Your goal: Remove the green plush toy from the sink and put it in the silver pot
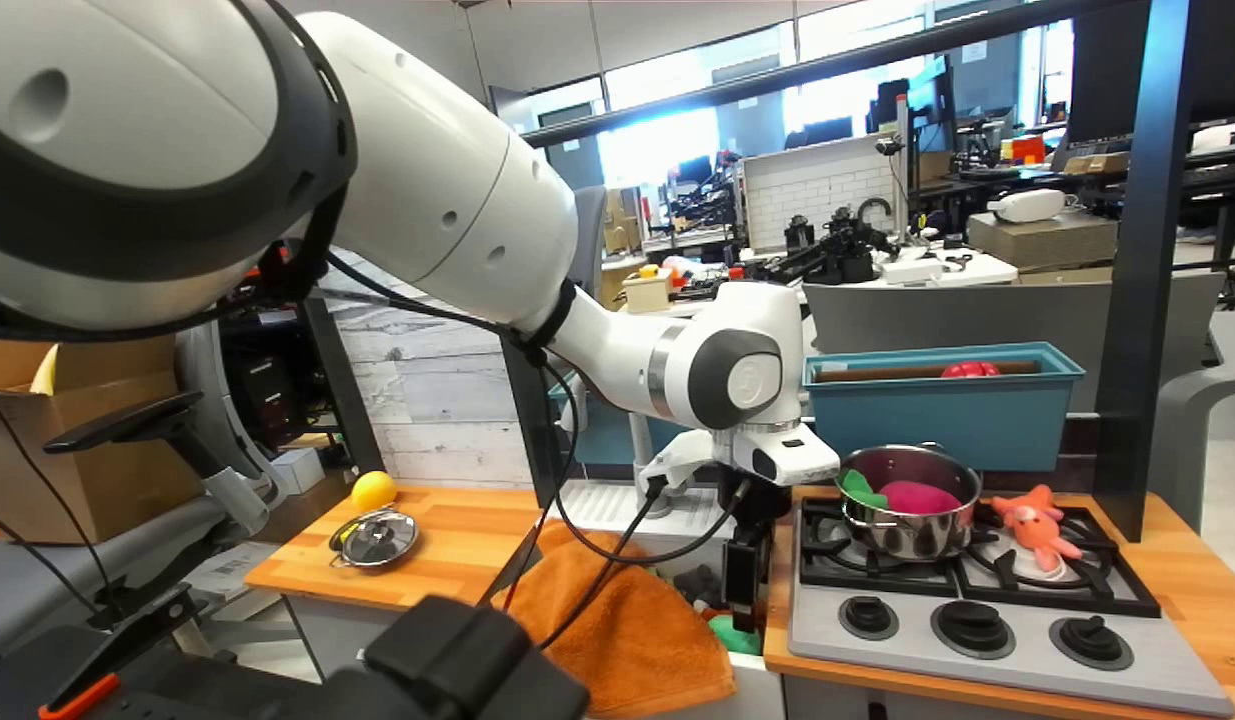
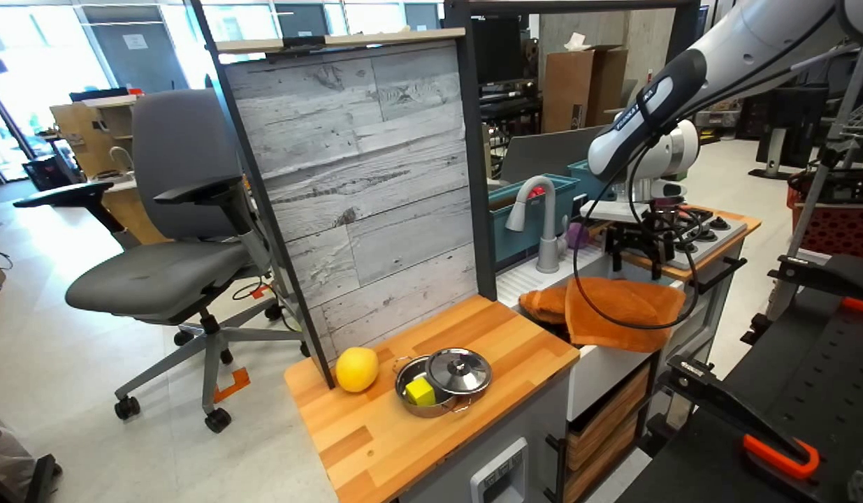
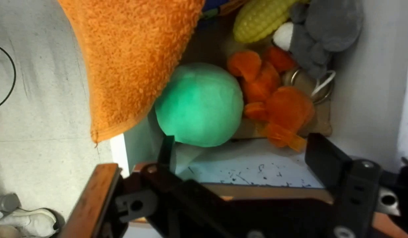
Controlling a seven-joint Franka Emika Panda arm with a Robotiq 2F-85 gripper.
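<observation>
- My claw (image 3: 240, 142) hangs over the right end of the pale, smooth-walled sink (image 3: 372, 82), jaws spread wide.
- Beneath lies the green plush toy (image 3: 199, 104), a plain round ball, inside against the near side, beside the nubbly orange cloth (image 3: 128, 59).
- Farther back lie a floppy orange toy (image 3: 288, 102), a grey plush (image 3: 334, 26) and a knobbly yellow corn cob (image 3: 261, 19).
- To the right, on the stove (image 1: 915, 645), the shiny silver pot (image 1: 907, 542) holds a rounded pink thing (image 1: 919, 497) and a green piece (image 1: 861, 488).

Arm (image 1: 457, 190) sloping, claw (image 3: 241, 142) downward, 2 fingers (image 3: 326, 158) apart.
</observation>
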